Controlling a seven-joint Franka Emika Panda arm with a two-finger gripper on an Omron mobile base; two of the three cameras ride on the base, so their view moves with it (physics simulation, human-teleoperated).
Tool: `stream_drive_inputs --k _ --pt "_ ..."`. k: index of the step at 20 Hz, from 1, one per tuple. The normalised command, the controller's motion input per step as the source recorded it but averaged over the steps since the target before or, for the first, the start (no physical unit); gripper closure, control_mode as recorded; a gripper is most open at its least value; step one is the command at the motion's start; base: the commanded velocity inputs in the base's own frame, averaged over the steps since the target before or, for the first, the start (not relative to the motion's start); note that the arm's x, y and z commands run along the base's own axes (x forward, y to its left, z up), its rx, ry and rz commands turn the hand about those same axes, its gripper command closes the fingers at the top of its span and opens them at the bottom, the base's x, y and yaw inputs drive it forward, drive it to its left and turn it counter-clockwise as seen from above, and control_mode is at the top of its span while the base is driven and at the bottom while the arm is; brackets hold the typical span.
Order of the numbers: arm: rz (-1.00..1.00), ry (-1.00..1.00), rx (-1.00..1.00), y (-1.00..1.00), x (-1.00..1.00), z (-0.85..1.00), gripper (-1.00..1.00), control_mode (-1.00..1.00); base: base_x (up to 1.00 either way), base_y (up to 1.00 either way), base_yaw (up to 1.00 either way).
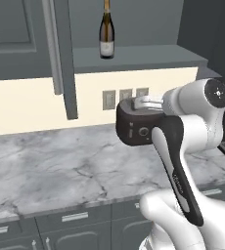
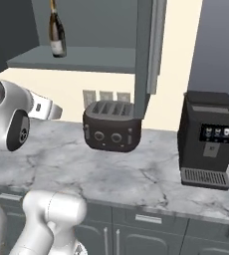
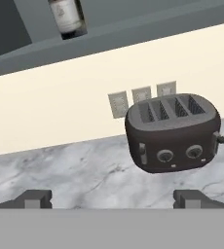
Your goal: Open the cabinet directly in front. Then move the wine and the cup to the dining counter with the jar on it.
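Observation:
The cabinet stands open, its dark grey door (image 1: 64, 58) swung out edge-on with the silver bar handle (image 1: 52, 49) along it; in the right base view the door (image 2: 147, 50) hangs right of the shelf (image 2: 86, 59). The wine (image 1: 106, 34) stands upright on the bottom shelf, a dark bottle (image 2: 56, 32) with a cream label (image 3: 66, 17). My gripper (image 3: 113, 199) is open and holds nothing. It is low over the counter, well below the bottle, and faces the toaster and backsplash. The cup, the jar and the dining counter are out of view.
A black toaster (image 1: 136, 128) (image 2: 111, 127) (image 3: 172, 133) sits on the marble counter (image 1: 60, 166) beneath the open cabinet. Wall sockets (image 3: 140, 97) are behind it. A black coffee machine (image 2: 208, 139) stands at the right. Grey drawers (image 1: 75, 217) run below the counter's edge.

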Motion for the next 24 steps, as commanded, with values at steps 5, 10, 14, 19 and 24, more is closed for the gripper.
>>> stream_drive_inputs --k 5,10,14,19,24 --pt "0.00 0.00 0.00 0.00 0.00 0.00 -1.00 1.00 0.47 0.00 -0.10" --pt "-0.06 0.09 0.01 0.00 0.03 0.60 -1.00 -1.00 0.11 0.00 -0.07" --pt "-0.01 0.11 0.00 0.00 0.00 1.00 -1.00 -1.00 0.00 0.00 0.00" --pt "0.09 0.00 0.00 -0.05 -0.11 0.95 -1.00 -1.00 0.00 0.00 0.00" --pt "0.33 -0.41 0.00 -0.33 -0.64 0.32 -1.00 -1.00 0.00 0.00 0.00"
